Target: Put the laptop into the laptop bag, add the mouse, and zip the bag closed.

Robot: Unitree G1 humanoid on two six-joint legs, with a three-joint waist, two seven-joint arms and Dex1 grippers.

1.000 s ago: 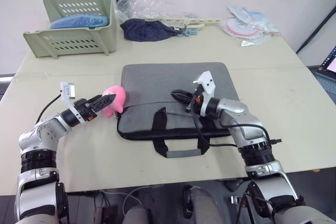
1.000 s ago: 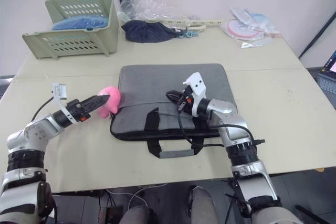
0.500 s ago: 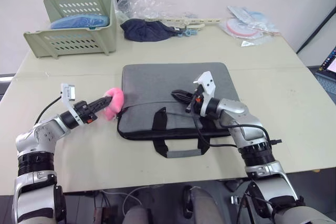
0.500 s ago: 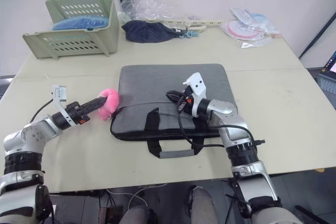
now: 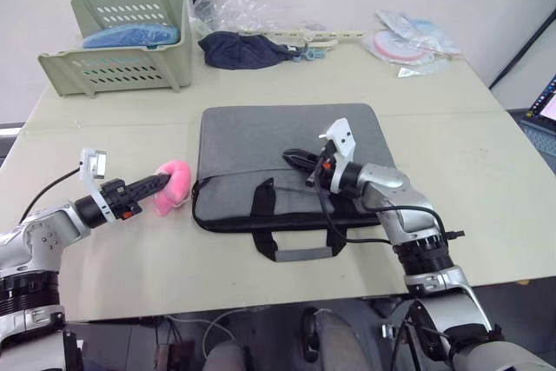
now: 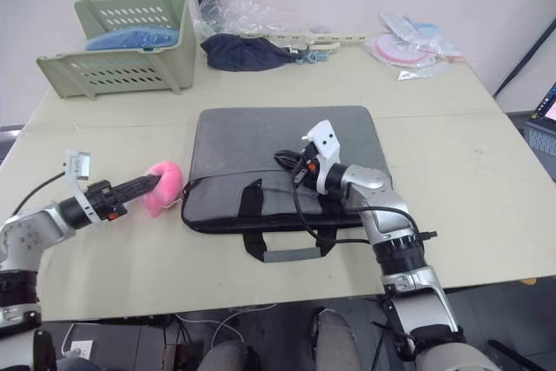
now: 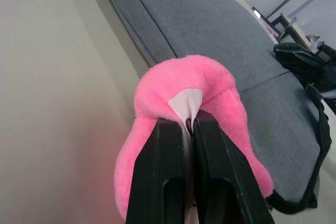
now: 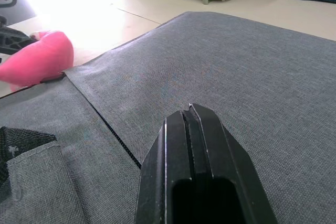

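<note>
The grey laptop bag point(image 5: 287, 141) lies flat in the middle of the table, its black handles point(image 5: 300, 254) towards the front edge. My right gripper point(image 5: 294, 159) is shut and rests over the bag's top near the zipper line point(image 8: 113, 132), holding nothing. My left gripper point(image 7: 189, 121) is shut on a pink plush point(image 5: 175, 185) just left of the bag's left edge. The plush folds around the black fingers point(image 7: 160, 171). The laptop is partly in view at the far right edge; the mouse is out of view.
A green basket point(image 5: 122, 67) with a blue item stands at the back left. A dark navy cloth bundle point(image 5: 243, 48) and clear plastic wrapping lie at the back middle, with plastic packets point(image 5: 417, 43) at the back right. Bare tabletop point(image 5: 104, 141) spreads to the left.
My left gripper has shut on the pink plush and drawn it leftward, away from the bag's edge. The right arm has stayed put.
</note>
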